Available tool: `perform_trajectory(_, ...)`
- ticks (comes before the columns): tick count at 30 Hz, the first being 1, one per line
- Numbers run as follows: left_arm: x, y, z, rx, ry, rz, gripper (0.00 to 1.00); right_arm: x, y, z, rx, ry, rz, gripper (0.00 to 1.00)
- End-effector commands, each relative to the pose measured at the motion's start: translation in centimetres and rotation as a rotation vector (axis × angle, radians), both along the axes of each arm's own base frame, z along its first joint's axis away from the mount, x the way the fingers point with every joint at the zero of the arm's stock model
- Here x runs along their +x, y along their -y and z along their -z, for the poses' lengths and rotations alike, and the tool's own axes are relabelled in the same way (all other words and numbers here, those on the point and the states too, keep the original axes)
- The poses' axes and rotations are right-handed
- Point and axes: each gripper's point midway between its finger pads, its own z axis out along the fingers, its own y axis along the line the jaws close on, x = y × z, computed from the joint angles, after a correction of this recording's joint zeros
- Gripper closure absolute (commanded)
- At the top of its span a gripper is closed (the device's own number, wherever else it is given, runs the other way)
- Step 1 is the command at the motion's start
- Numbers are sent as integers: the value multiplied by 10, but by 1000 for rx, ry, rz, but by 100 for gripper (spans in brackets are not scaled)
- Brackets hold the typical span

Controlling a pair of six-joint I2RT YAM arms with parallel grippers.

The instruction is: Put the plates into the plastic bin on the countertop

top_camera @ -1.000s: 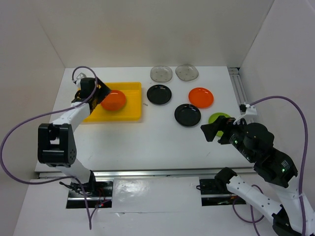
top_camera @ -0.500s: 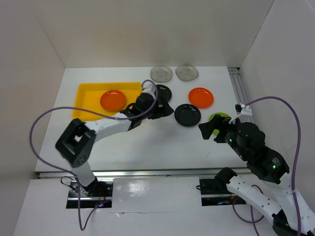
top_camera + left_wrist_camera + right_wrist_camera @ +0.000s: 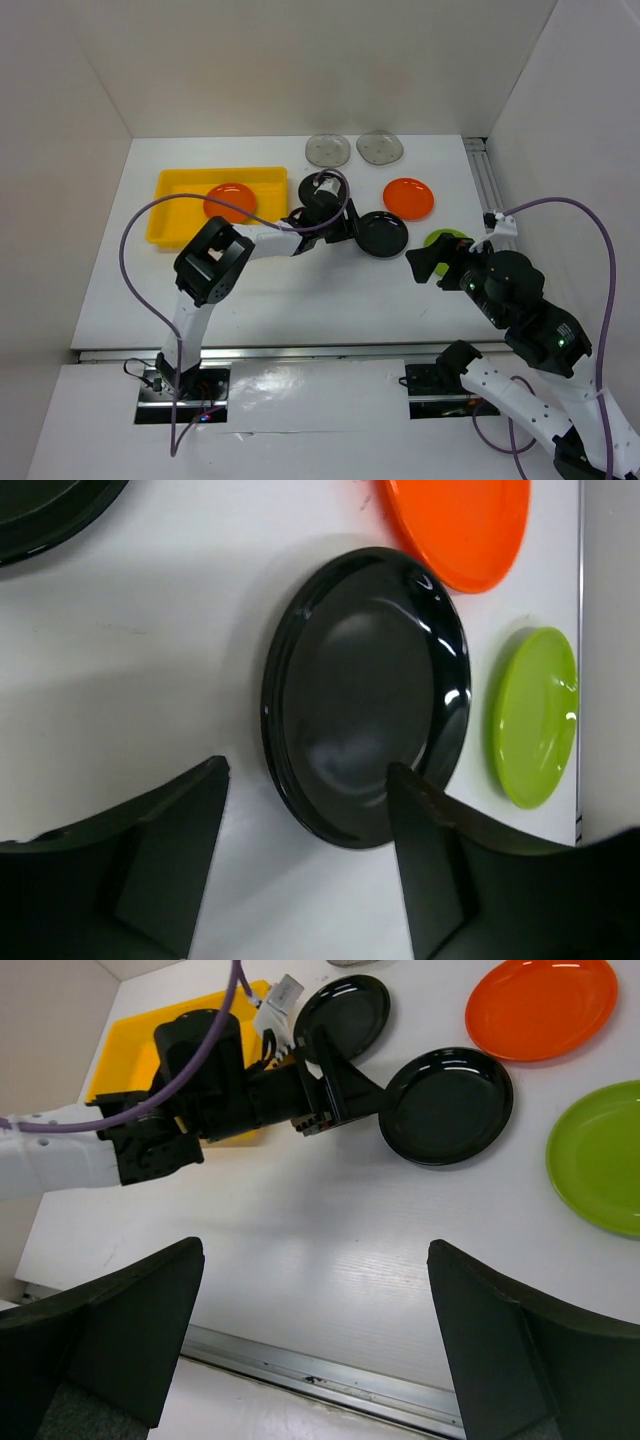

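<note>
Seven plates show in the overhead view. One orange plate (image 3: pixel 228 200) lies flat inside the yellow bin (image 3: pixel 180 200), which sits at the far left of the white worktop (image 3: pixel 300 290). The other six are out on the worktop. One clear plate (image 3: pixel 327 150) and a second clear plate (image 3: pixel 380 147) lie side by side near the back wall. A second orange plate (image 3: pixel 408 198) lies right of centre. A lime green plate (image 3: pixel 447 238) lies near the right edge, partly covered from above by the right arm. The far black plate (image 3: pixel 345 1015) lies just right of the bin and is largely hidden from above by the left arm (image 3: pixel 265 238), which stretches across the middle of the worktop. The near black plate (image 3: pixel 365 695) lies between the far one and the green plate, touching the second orange plate at the rim. The left fingers (image 3: pixel 160 860) are spread wide and sit low at that plate's left rim. In the wrist view one finger overlaps the plate's edge, though whether it touches cannot be told. The other finger stands over bare worktop beside it, and they hold nothing. The right fingers (image 3: pixel 110 1340) are also spread wide, raised above bare worktop at the front right, with the green plate just off to one side, gripping nothing.
</note>
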Motion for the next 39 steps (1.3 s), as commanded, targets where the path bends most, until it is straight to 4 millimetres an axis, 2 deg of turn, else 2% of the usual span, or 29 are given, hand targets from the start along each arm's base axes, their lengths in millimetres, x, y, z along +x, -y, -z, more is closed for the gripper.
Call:
perform_trajectory(1,6,5,14,11,-12,5,27,1,4,-21,22,53,12,0)
perform_trajectory(2,9,7,15,9,-10,5,27,1,6,-18,12,45,21,0)
perform_trajectory(4,10,5,33,11,-58,-10,27,0,8,-20,9,45,30,0)
perform_trajectory(8,12,1,49,16,-85,-17,39,-2,12,-19,7,47,40,0)
perform_trajectory(12,15,6,51,6,-81,-8,67,0,10,-7,-12,23,40,0)
perform_trajectory(14,14,6,47,6,-81,-8,73,1,9,-5,-12,23,40,0)
perform_trajectory(15,13,5,46,2,-77,-8,79,2,9,-1,-10,11,43,0)
perform_trajectory(16,16,4,39,-22,-73,-11,93,3,8,-3,-3,20,43,0)
perform_trajectory(17,13,4,36,-27,-75,-3,100,3,8,1,-10,11,43,0)
perform_trajectory(18,18,3,15,-53,-50,-3,100,3,8,1,-10,11,43,0)
perform_trajectory(21,16,-9,-13,-21,-69,-19,100,7,7,8,-22,-1,51,0)
perform_trajectory(22,16,-11,-50,-38,-23,-21,100,7,6,7,-14,-3,54,0)
perform_trajectory(23,25,-25,-71,-38,3,-49,100,8,6,5,-9,4,54,0)
perform_trajectory(24,22,-37,-81,-20,-10,-70,100,8,6,5,-8,4,54,0)
perform_trajectory(25,22,-51,-120,-47,34,-96,100,9,5,3,-3,12,54,0)
perform_trajectory(26,33,-77,-134,-46,46,-154,100,8,4,3,-1,10,45,0)
perform_trajectory(27,32,-97,-139,-21,29,-177,100,9,3,1,6,18,45,0)
perform_trajectory(29,43,-140,-155,15,38,-281,100,10,0,2,10,19,37,0)
perform_trajectory(30,54,-181,-161,24,27,-362,100,10,0,2,10,19,37,0)
perform_trajectory(32,60,-225,-154,49,-19,-446,100,12,-6,7,24,12,19,0)
perform_trajectory(33,67,-265,-151,67,-30,-528,100,12,-8,5,32,18,7,0)
perform_trajectory(35,71,-301,-140,82,-51,-587,100,14,-12,12,32,12,-1,0)
perform_trajectory(36,74,-335,-135,80,-67,-651,100,14,-12,12,32,12,-1,0)
perform_trajectory(37,77,-349,-128,73,-79,-674,100,15,-14,13,36,13,-10,0)
perform_trajectory(38,74,-354,-123,30,-100,-647,100,18,-16,16,33,9,-10,0)
perform_trajectory(39,85,-379,-126,9,-64,-674,100,17,-18,16,28,10,-23,0)
